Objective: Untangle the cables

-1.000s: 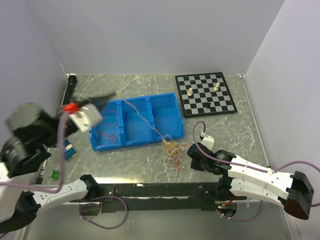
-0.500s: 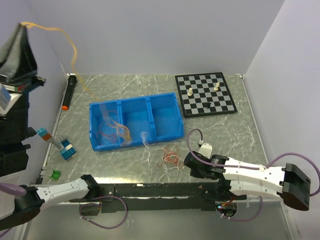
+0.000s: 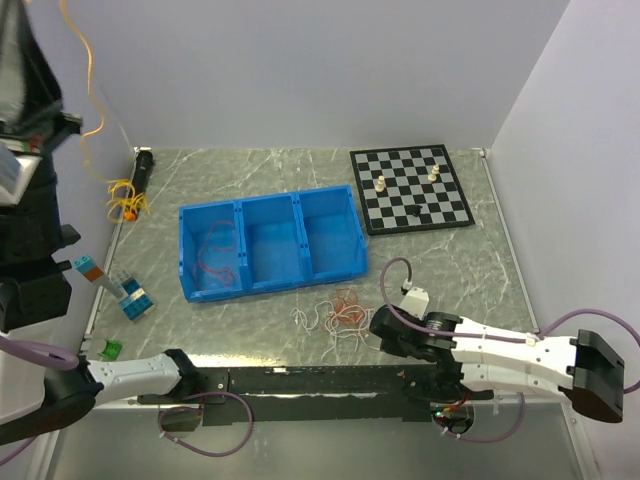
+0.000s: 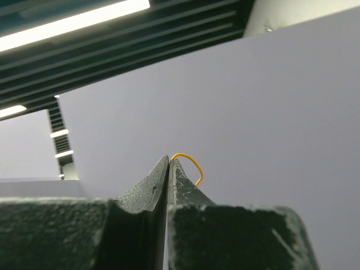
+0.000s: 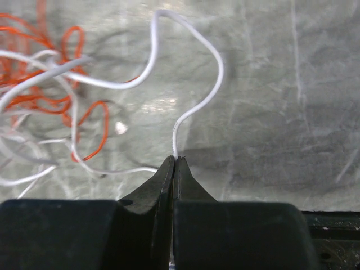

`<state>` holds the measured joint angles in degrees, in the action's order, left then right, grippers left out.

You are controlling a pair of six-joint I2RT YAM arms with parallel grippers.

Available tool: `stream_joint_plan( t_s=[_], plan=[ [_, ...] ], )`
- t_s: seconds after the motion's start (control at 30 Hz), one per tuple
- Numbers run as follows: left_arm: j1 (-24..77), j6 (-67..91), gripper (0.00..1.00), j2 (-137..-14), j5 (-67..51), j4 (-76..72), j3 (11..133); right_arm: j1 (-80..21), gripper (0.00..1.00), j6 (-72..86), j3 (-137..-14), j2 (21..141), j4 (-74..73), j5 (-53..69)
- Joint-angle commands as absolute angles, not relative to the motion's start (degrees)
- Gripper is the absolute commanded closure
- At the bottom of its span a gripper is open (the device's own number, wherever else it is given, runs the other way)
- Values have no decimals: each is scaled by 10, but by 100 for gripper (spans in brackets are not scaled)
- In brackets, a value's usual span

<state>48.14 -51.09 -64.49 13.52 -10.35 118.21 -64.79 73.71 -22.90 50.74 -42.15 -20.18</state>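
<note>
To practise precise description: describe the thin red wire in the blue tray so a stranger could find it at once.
On the grey marbled table, find the blue plastic three-compartment tray. In its left-end compartment lies a thin red looped wire. It is the only wire inside the tray; the tangle of red and white wires lies outside, in front of it.

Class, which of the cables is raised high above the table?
The orange cable, pinched in the left gripper and dangling at the left; the red and white cables lie on the table.
</note>
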Motion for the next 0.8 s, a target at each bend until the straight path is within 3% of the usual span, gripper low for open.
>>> stream_joint_plan(
  t_s=[0.0,0.33,0.77],
  plan=[
    [481,-471,93,-618,68,-27,1141,-657,100,704,-254,455,-413,-239],
    [481,-453,99,-598,-34,88,1084,-658,100,590,-375,383,-426,-292],
    [481,-483,99,-596,-35,14,900,-657,100,628,-324,348,-424,-289]
  ],
)
